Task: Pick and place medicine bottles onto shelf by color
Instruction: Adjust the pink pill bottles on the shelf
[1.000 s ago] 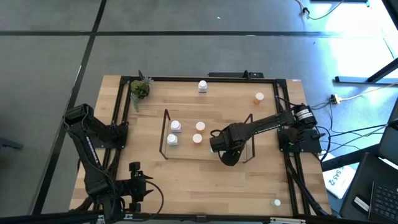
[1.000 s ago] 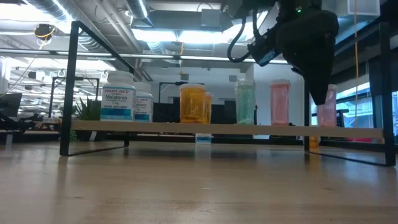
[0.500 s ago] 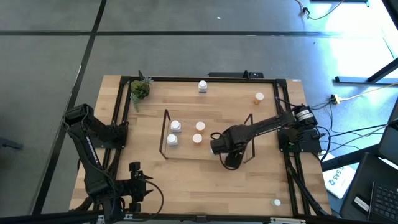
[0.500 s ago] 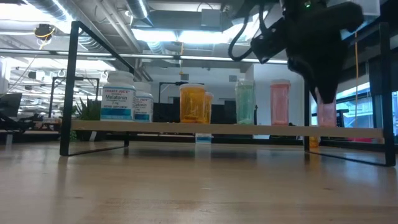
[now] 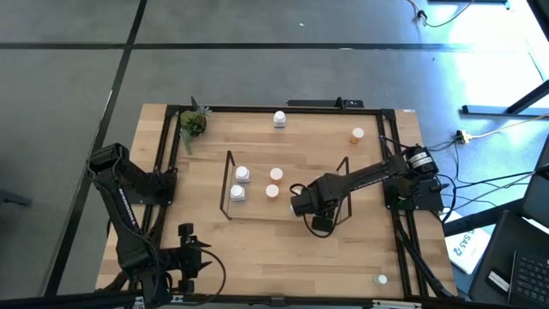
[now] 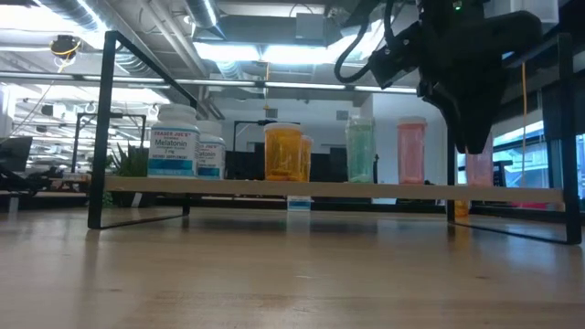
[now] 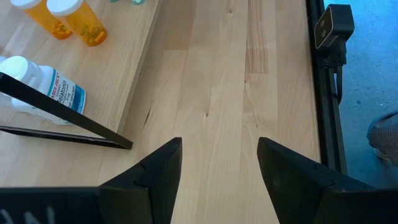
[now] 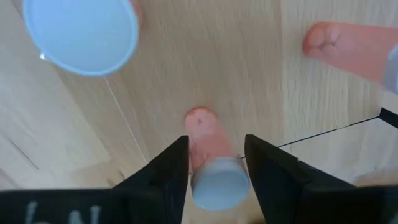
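Observation:
The shelf (image 6: 274, 189), a black wire rack with a wood board, stands mid-table (image 5: 257, 210). On it, seen in the low view, stand two white bottles (image 6: 174, 146), two orange ones (image 6: 283, 151), a teal one (image 6: 359, 151) and a pink one (image 6: 411, 151). My right gripper (image 8: 216, 162) points down over the shelf's right end (image 5: 319, 221), closing on a small pink bottle (image 8: 208, 140). Another pink bottle (image 8: 348, 50) stands close beside it. My left gripper (image 7: 217, 155) waits open at the table's near left (image 5: 184, 245). My right gripper is closing on the small pink bottle at its white-capped top (image 8: 219, 182) between its two fingers. The fingers come from above, pointing down. The bottle stands upright with its bottom (image 8: 199, 118) on the shelf board.
A white bottle (image 5: 280, 118) stands at the table's far edge, an orange one (image 5: 357, 135) at the far right and a white-capped one (image 5: 382, 279) at the near right. A small plant (image 5: 193, 123) occupies the far left corner. The shelf's wire end frame (image 8: 385, 115) runs close by.
My right gripper has rolled about its downward-pointing axis over the shelf's right end, staying above the small pink bottle. The bottles on the shelf have kept their places.

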`<state>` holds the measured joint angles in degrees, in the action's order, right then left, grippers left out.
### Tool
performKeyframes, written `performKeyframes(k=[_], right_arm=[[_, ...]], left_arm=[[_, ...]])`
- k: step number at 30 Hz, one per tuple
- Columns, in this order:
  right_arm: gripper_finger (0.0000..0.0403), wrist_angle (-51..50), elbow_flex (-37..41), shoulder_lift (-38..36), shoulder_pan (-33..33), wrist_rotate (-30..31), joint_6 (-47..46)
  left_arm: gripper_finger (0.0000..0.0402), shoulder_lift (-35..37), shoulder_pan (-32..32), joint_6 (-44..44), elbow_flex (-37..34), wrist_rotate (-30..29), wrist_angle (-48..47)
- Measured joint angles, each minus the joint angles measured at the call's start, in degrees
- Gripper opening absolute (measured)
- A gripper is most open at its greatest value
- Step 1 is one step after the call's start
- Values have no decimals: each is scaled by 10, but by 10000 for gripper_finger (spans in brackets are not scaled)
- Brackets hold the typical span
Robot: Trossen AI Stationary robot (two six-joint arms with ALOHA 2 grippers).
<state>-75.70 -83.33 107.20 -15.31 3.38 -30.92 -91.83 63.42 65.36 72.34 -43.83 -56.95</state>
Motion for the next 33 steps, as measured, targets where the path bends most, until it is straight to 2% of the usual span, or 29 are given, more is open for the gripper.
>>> performKeyframes(k=[8, 18, 33], right_arm=[[128, 0, 0, 0, 0, 0, 2], [126, 21, 0, 0, 3, 2, 17], [125, 70, -1, -1, 48, 27, 30]], left_arm=[[203, 0, 0, 0, 0, 0, 0], [203, 0, 0, 0, 0, 0, 0], [203, 0, 0, 0, 0, 0, 0]])
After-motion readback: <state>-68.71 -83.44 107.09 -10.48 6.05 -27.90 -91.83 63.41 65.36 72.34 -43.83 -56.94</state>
